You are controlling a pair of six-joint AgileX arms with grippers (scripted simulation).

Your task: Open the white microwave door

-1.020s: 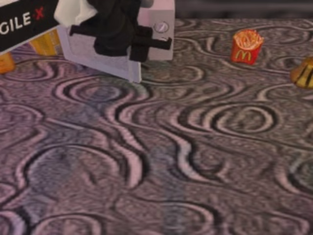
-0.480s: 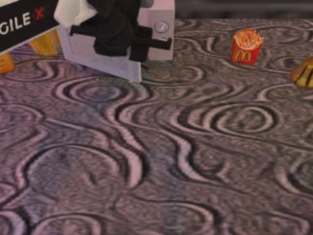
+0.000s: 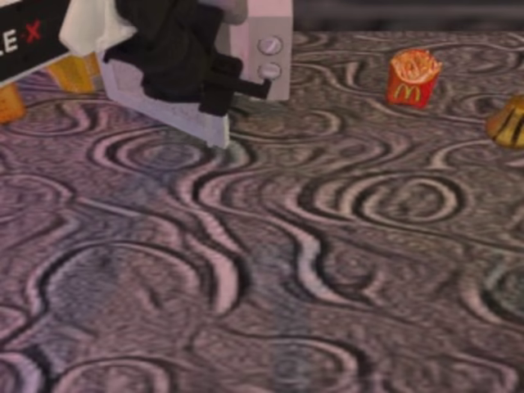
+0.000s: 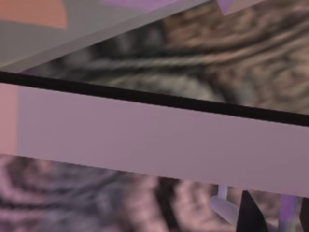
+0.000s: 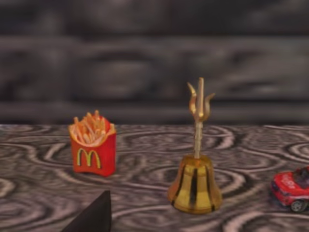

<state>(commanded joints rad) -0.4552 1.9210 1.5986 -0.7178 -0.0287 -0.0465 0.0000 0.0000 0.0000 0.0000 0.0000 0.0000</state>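
The white microwave [image 3: 264, 41] sits at the far left of the table [image 3: 327, 270], up against the back edge. Two round knobs [image 3: 269, 46] show on its front panel, one above the other. The door [image 3: 168, 115] is swung out from the box. It stands on its edge like a slanted wall, coming forward and toward the right, and its free end points at the middle of the table.

The left gripper [image 3: 246, 82] is right over the door, just beside the knob panel. Its black body covers most of the door's top edge. The dark fingers [image 3: 250, 86] stick out toward the knobs. I cannot tell how far apart the fingers are, or if they hold the door. In the left wrist view a wide pale band, the door's edge [image 4: 159, 140], runs across very close up, with the swirly table on both sides of it.

A red fries carton [image 3: 413, 78] stands well apart to the right of the microwave. A gold bell [image 3: 509, 121] stands at the right edge of the table. The right wrist view shows the fries carton [image 5: 93, 143], the bell [image 5: 195, 181] and a small red toy car [image 5: 291, 187]. Some yellow blocks [image 3: 72, 74] sit to the left of the microwave.

The right arm is not in the top view.
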